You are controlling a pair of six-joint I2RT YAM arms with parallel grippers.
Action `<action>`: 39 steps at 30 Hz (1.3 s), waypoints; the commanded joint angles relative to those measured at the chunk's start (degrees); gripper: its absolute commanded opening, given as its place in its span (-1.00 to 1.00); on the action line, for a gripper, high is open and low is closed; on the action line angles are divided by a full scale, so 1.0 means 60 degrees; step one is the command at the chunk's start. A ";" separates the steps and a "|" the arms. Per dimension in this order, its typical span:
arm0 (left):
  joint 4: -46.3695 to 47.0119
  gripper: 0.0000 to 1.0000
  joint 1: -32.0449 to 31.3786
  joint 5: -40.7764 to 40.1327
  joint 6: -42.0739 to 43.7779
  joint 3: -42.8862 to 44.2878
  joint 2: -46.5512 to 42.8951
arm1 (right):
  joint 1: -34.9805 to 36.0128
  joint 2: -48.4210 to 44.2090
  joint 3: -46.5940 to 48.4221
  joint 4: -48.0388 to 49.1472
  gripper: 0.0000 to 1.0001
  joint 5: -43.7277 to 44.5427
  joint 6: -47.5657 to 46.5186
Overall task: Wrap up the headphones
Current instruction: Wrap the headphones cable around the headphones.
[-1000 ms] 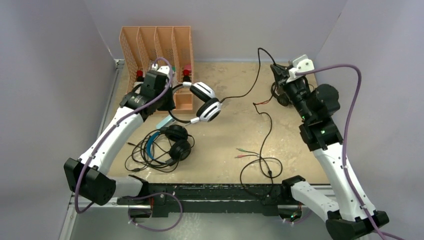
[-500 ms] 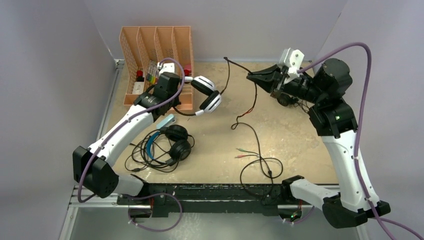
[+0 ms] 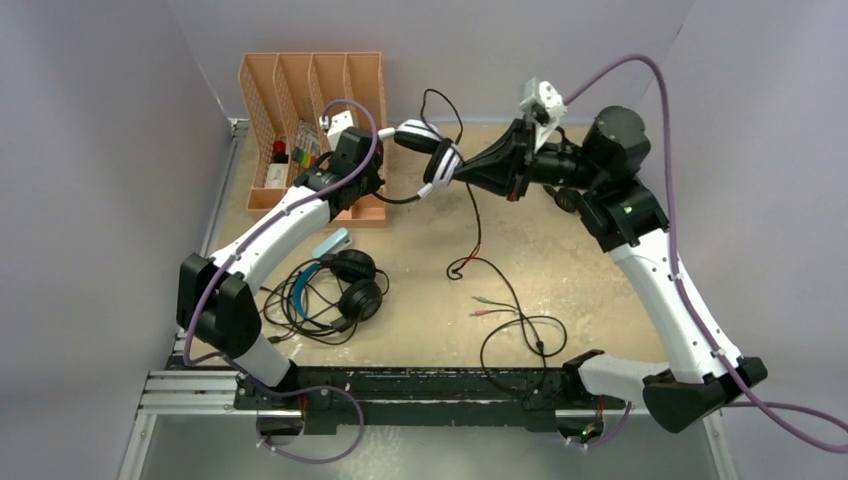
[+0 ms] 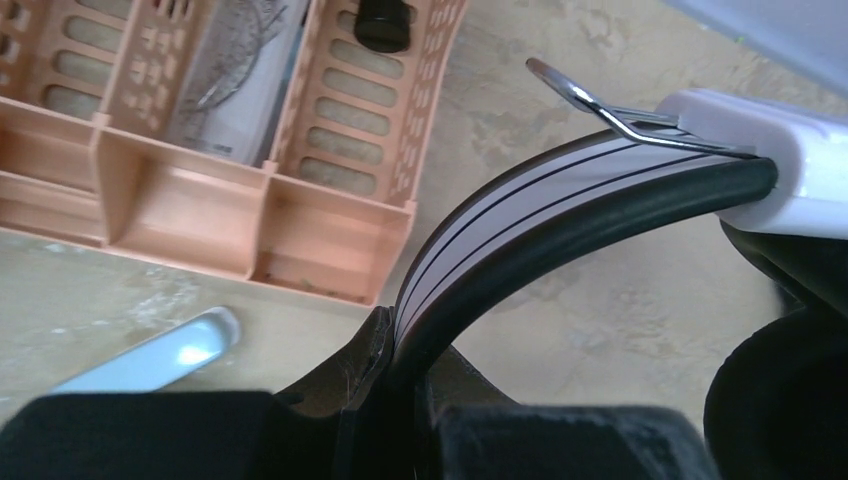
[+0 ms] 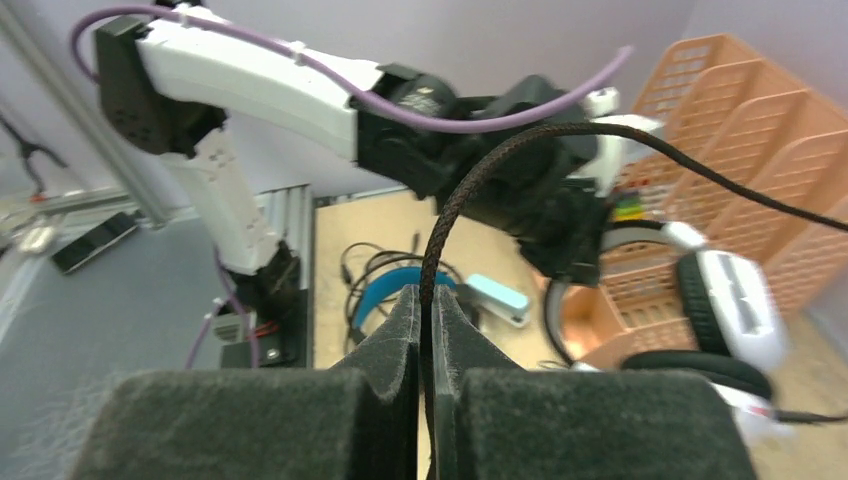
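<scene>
Hanging in the air just right of the orange file rack (image 3: 310,90), the white-and-black headphones (image 3: 425,150) are clamped by their smooth, curved headband (image 4: 560,190) in the left gripper (image 4: 400,370), padded ear cups pointing away from the rack toward the right gripper (image 5: 427,310). That one is pinched tight on the thin braided cable (image 5: 450,210), its tip well above the cups, and the slack cord droops down to the table (image 3: 590,260) farther from the rack. I'd say the next loop must go round the headset held in the left gripper.

Arms reach inward, left pincer (image 4: 395,345) and right pincer (image 5: 428,305) both clamped.
</scene>
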 commanded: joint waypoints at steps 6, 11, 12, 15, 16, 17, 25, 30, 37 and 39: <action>0.0986 -1.00 0.0015 0.0236 -0.2304 0.1995 0.0683 | 0.1766 -0.0271 -0.1050 -0.0450 -1.00 -0.0399 -0.0304; 0.1024 -1.00 0.0147 0.0618 -0.2749 0.2321 0.0895 | 0.2282 -0.0875 -0.2066 -0.0766 -1.00 0.0239 -0.0806; 0.1036 -1.00 0.0220 0.0693 -0.2810 0.2319 0.0921 | 0.2291 -0.1045 -0.2255 -0.0700 -1.00 0.0308 -0.0788; 0.1111 -1.00 0.0521 0.1124 -0.2991 0.2228 0.0981 | 0.2299 -0.1437 -0.2774 -0.0414 -1.00 0.0360 -0.0740; 0.1204 -1.00 0.0661 0.1382 -0.3069 0.2157 0.0985 | 0.2299 -0.1490 -0.2932 -0.0367 -1.00 0.0375 -0.0698; 0.1355 -1.00 0.0801 0.1661 -0.3161 0.2074 0.0964 | 0.2292 -0.1479 -0.3043 -0.0438 -1.00 0.0426 -0.0724; 0.1955 -1.00 0.1453 0.3113 -0.3224 0.1894 0.0588 | 0.2306 -0.0918 -0.3907 -0.1093 -1.00 0.0940 -0.1246; 0.1810 -1.00 0.1856 0.3434 -0.2977 0.2220 0.0486 | 0.2293 -0.1173 -0.4589 -0.1286 -1.00 0.1120 -0.1235; 0.1956 -1.00 0.2221 0.3876 -0.2985 0.2543 0.0385 | 0.2287 -0.1484 -0.5491 -0.1154 -1.00 0.1456 -0.0740; 0.2164 -1.00 0.2254 0.4402 -0.3108 0.2583 0.0385 | 0.2285 -0.1346 -0.5598 -0.1179 -1.00 0.1480 -0.0741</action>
